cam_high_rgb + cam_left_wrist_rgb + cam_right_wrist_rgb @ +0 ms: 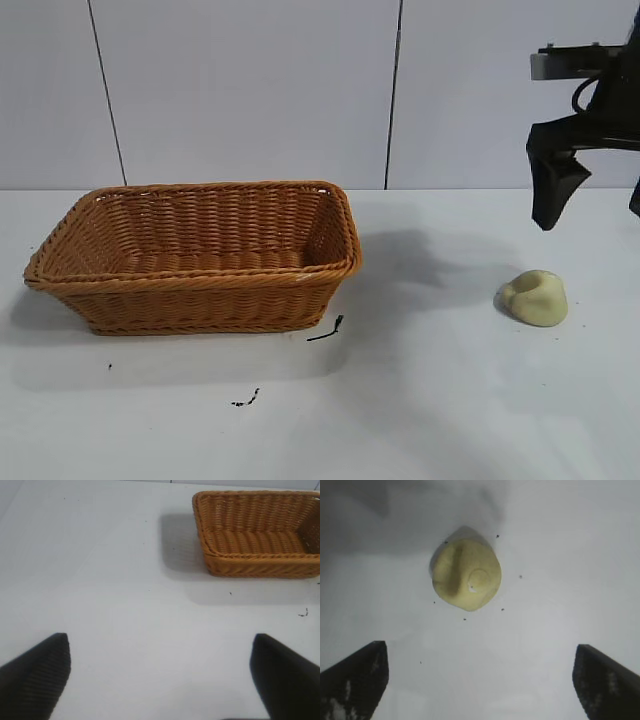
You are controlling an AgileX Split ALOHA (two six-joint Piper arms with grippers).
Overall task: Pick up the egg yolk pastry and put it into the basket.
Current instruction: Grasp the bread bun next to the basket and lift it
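Your egg yolk pastry (535, 297) sat on the bare white table (430, 400), on the right side of the exterior view, dome up with its dimple showing in the right wrist view (466, 575). Nothing touched it. You had the right gripper (480, 680) hanging above and a little behind it, fingers spread wide with nothing between them; in the wrist view both dark fingertips (355, 677) stood well to either side of the pastry's line, which I judged a sensible stance for a straight descent over it. From outside only one finger (553, 185) showed fully, the other being cut off at the frame's edge.

The basket (200, 255) stood well apart on the left half of the table, open side up and empty as far as I could see, its braided rim higher than the pastry. Between the two lay open tabletop with only a few small dark specks (326, 330), so you had clear room for the carry, provided you lifted over the near rim.

Your left gripper (160, 680) hovered idle over bare table beside the basket (257, 535), fingers wide apart, holding nothing
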